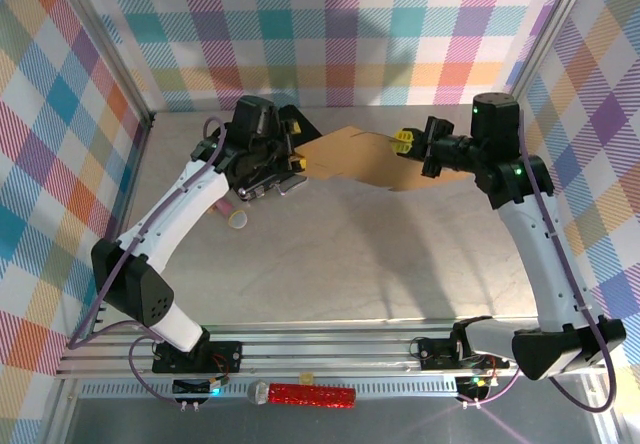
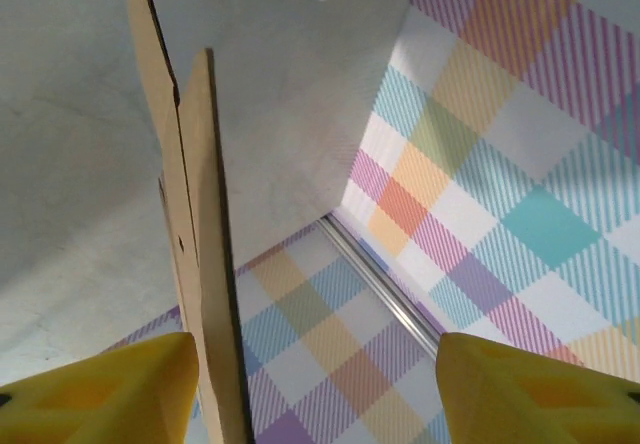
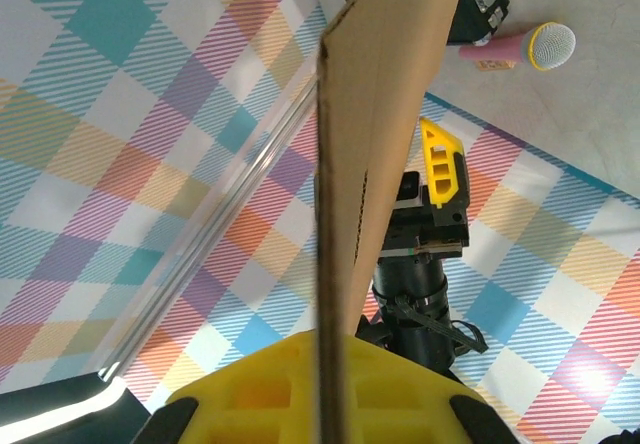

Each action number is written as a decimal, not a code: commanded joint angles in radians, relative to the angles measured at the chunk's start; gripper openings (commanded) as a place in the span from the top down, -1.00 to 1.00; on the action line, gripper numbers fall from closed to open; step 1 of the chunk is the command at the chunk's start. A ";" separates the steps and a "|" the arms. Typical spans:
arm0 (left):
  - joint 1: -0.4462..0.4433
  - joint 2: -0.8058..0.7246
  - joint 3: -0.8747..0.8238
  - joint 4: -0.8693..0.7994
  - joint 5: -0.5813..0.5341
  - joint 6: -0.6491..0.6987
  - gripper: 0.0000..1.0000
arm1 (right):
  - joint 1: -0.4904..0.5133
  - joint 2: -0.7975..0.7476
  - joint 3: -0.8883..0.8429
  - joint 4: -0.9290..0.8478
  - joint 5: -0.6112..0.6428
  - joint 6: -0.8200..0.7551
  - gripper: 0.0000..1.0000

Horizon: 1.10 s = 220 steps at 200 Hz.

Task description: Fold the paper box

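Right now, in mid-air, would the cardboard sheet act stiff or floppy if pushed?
Probably stiff: the paper box juts sideways from the right gripper without drooping. Likely light: one edge pinch seems to carry it. A push may bend it at its creases.

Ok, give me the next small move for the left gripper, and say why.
Probably close the left gripper on the paper box. The sheet's edge stands between its yellow fingers, next to one with a wide gap to the other, so it is not pinched there. The right gripper is clamped on the far end, so only that end looks held.
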 commanded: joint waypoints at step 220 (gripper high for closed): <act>-0.247 0.182 0.533 -0.537 -0.601 -0.106 1.00 | 0.492 0.305 0.642 -0.481 0.637 -0.370 -0.25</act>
